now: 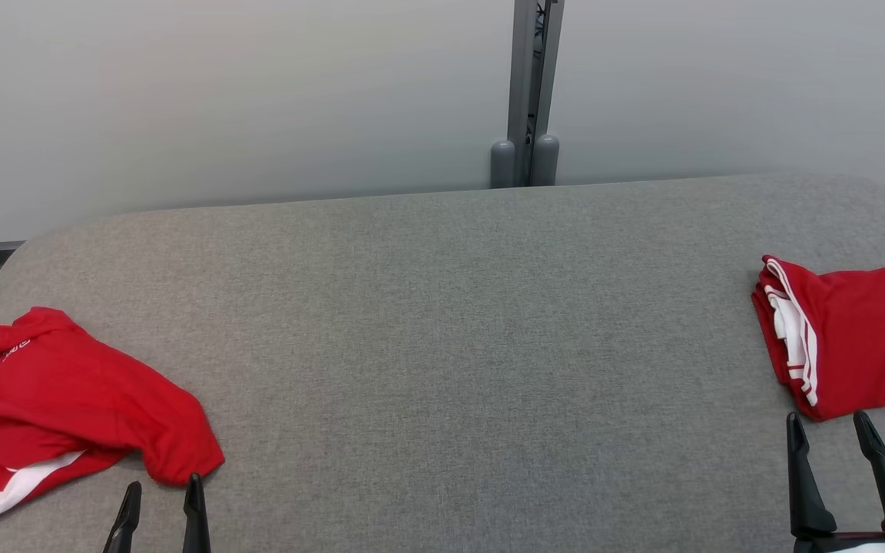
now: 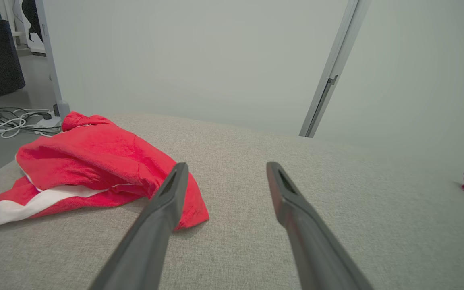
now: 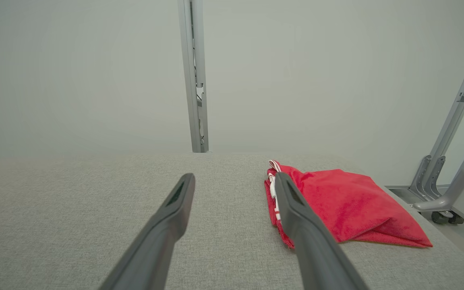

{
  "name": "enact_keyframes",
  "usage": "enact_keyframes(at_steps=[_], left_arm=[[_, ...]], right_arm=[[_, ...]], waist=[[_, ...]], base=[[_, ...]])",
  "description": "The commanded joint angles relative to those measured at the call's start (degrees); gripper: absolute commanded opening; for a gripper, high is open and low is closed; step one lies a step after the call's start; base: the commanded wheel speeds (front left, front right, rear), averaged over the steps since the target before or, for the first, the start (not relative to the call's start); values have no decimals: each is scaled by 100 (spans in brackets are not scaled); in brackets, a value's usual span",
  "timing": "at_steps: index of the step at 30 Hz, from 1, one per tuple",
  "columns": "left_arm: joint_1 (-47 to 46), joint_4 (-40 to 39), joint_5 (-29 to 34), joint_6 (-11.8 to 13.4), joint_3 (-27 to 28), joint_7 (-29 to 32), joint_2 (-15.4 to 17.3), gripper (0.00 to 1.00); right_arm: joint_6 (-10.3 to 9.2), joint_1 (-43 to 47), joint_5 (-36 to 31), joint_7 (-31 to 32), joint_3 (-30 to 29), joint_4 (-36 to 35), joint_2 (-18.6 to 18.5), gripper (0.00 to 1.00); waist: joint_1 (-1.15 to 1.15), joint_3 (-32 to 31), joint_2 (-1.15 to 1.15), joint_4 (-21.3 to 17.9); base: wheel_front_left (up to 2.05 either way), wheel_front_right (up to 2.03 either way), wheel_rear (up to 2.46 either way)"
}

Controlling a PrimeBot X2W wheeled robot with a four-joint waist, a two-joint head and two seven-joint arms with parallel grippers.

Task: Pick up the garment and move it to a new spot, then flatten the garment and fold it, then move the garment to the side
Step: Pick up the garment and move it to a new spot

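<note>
A crumpled red garment (image 1: 74,399) with white trim lies at the left of the grey table (image 1: 458,338); in the left wrist view the same garment (image 2: 91,169) sits left of my fingers. My left gripper (image 1: 162,491) stands open just beside its near right corner, holding nothing; in its own view the gripper (image 2: 226,169) shows a wide gap. A second red garment (image 1: 857,346), folded, rests at the table's right edge, and the right wrist view shows this folded garment (image 3: 344,205) too. My right gripper (image 1: 829,425) is open just in front of it, empty, as the gripper (image 3: 234,179) appears in its own view.
A pale wall with a grey metal post (image 1: 531,92) stands behind the table. Cables (image 2: 10,121) lie on the floor beyond the table's left end. A grey frame with a caster (image 3: 445,201) stands off the right end.
</note>
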Motion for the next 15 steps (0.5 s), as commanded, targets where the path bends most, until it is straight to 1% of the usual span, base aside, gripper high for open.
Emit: enact_keyframes(at_steps=[1,6,9,11,15], left_arm=[[-56,2,-10,-30,4,-26,22,100],[-81,0,-4,-37,-28,-26,21,100],[-73,-14,11,-41,-40,-26,22,100],[-84,-39,19,-36,-47,-26,21,100],[-95,-51,61,-45,-66,-26,21,100]], right_arm=[[-1,26,18,-27,-18,-11,-14,100],[-1,80,-55,-27,13,-7,-13,100],[-1,100,-71,-27,22,-46,-16,100],[-1,125,-73,-27,45,-69,-14,100],[0,191,-11,-27,175,-98,-15,100]], waist=[[0,8,0,16],[0,-4,0,115],[0,-36,0,239],[0,-54,0,376],[0,-113,0,818]], base=[[0,0,0],[0,0,0],[0,0,0],[0,0,0],[0,0,0]])
